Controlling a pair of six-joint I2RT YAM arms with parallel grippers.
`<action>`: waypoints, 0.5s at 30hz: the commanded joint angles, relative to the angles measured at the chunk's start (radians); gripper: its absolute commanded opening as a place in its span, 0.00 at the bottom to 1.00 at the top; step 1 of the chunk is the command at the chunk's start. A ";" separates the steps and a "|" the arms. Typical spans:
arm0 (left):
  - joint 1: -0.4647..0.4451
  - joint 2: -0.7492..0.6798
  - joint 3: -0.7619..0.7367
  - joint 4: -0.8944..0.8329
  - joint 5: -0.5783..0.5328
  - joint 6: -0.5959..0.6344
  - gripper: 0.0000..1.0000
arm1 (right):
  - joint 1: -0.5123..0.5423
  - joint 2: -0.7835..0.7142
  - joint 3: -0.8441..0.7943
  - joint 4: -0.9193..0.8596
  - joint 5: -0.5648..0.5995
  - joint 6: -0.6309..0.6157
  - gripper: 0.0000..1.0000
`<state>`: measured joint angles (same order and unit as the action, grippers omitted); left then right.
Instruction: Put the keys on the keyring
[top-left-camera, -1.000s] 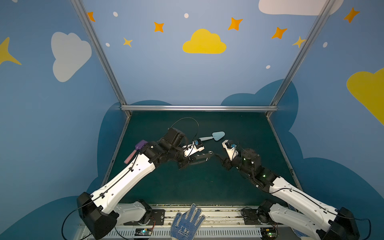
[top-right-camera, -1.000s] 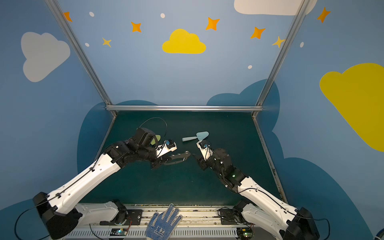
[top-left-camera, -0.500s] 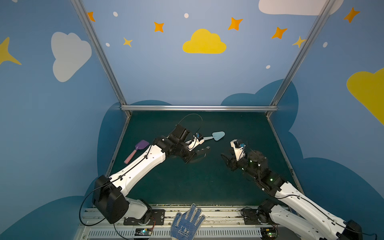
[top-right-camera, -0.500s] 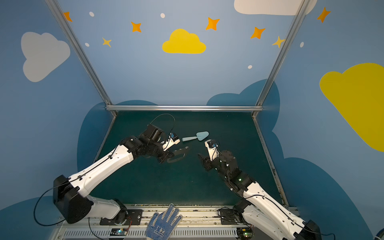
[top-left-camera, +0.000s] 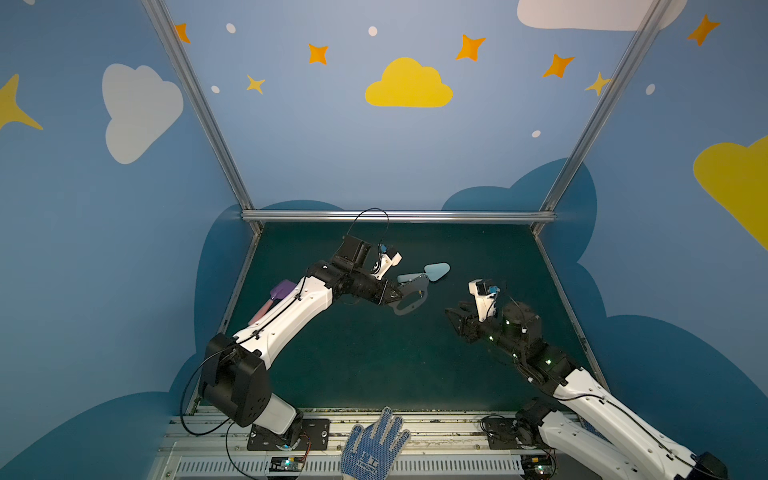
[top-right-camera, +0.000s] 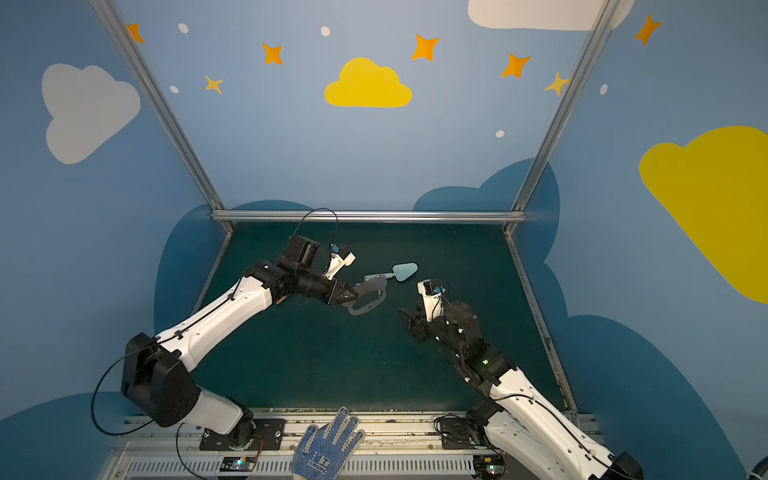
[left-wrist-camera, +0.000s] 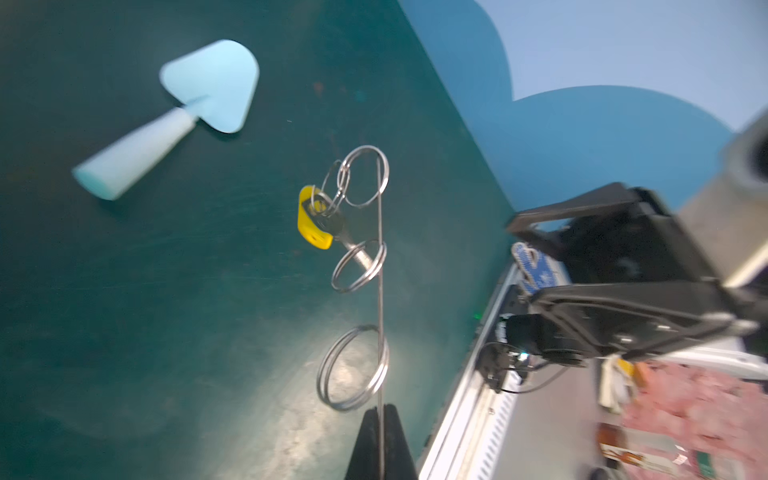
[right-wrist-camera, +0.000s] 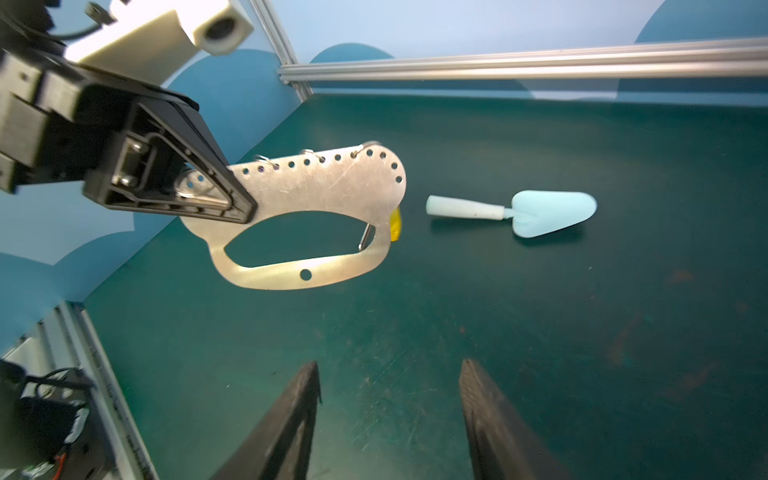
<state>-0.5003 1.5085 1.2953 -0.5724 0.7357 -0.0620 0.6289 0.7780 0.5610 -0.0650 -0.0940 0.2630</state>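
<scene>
White arm links (top-left-camera: 291, 316), black joints (top-left-camera: 232, 386), looping black cables (top-left-camera: 371, 209).

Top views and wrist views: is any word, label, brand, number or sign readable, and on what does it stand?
None can be read.
Blue dotted glove: dark print on its back, too small to read.
Keys: yellow tag blurred, no readable marking.
Keyring: bare metal, no marking seen.
</scene>
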 joint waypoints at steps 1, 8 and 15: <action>0.009 -0.030 -0.017 0.008 0.087 -0.076 0.04 | -0.021 0.035 0.001 0.043 -0.093 0.048 0.57; 0.082 0.043 -0.036 0.029 0.113 -0.159 0.04 | -0.044 0.094 0.051 0.015 -0.113 0.052 0.57; 0.169 0.035 -0.113 0.126 0.020 -0.238 0.04 | -0.050 0.038 0.022 0.004 -0.081 0.045 0.57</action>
<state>-0.3710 1.5452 1.1938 -0.5083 0.7841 -0.2493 0.5846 0.8490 0.5739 -0.0589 -0.1833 0.3077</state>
